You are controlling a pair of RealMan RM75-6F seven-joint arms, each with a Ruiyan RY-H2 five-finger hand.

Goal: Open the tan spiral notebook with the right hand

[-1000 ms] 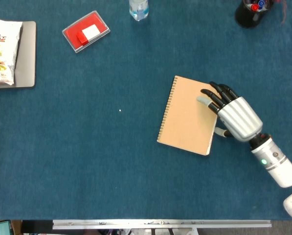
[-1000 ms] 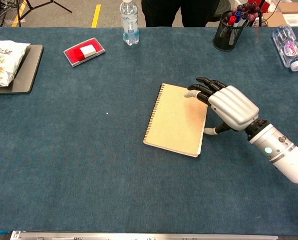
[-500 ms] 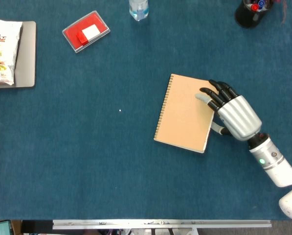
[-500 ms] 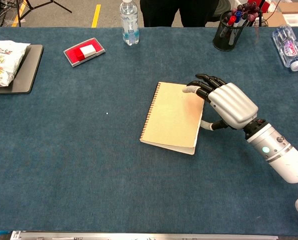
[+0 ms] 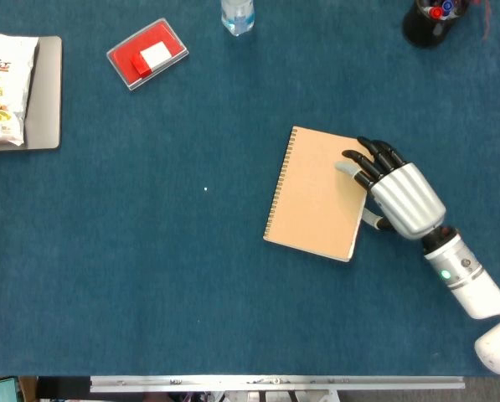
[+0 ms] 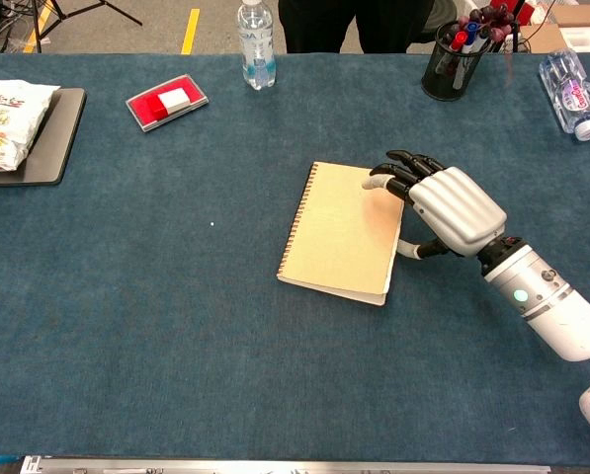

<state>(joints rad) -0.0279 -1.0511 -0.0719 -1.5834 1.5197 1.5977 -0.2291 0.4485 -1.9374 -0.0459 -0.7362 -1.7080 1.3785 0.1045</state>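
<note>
Far left we see a glossy snack bag (image 5: pixel 0 88) on a flat dark tray (image 6: pixel 47 138), then a red plastic case (image 5: pixel 147 54) with a white label, and a clear water bottle (image 6: pixel 256 44) at the back edge. The table (image 5: pixel 149 276) is covered in blue felt-like cloth. Right of center lies the tan spiral notebook (image 5: pixel 317 194), closed, matte card cover, wire coil on its left edge. The right hand (image 5: pixel 390 188), with its silver shell and dark fingers, holds nothing; its fingers rest spread on the cover's right edge, thumb low beside that edge. Risk as we judge it: the fingers press the cover down and the notebook slides on the cloth rather than opening. The left hand is not visible.
</note>
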